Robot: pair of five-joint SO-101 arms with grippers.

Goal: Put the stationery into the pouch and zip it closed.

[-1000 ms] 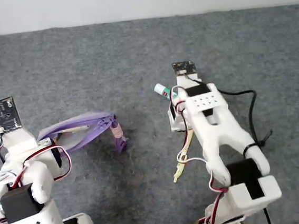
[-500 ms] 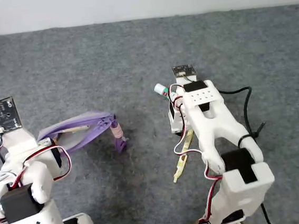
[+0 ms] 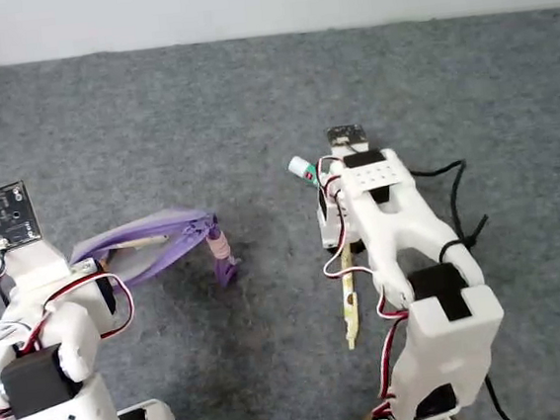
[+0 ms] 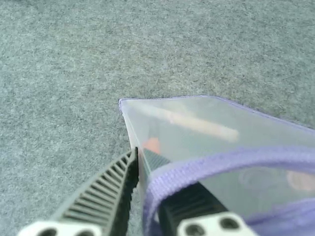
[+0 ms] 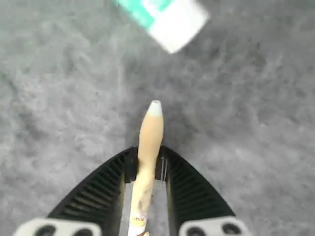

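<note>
A translucent purple pouch (image 3: 154,237) lies left of centre, its zipper pull (image 3: 222,256) hanging off the right end. My left gripper (image 4: 140,155) is shut on the pouch's (image 4: 206,142) open edge; a beige stick and something orange show through its wall. My right gripper (image 5: 145,157) is shut on a beige pen (image 5: 149,132), tip pointing forward just above the carpet. In the high view the pen (image 3: 349,298) trails back under the right arm. A white-and-green tube (image 3: 303,168) lies on the carpet just ahead of that gripper, and the tube (image 5: 165,12) is apart from the pen tip.
Grey carpet (image 3: 249,94) covers the whole table up to a white wall at the back. A black cable (image 3: 463,202) loops beside the right arm. Open carpet lies between the pouch and the right arm.
The right arm has drawn back a little and the pen in its gripper has swung from a slant to nearly straight along the arm. The left arm and pouch have not moved.
</note>
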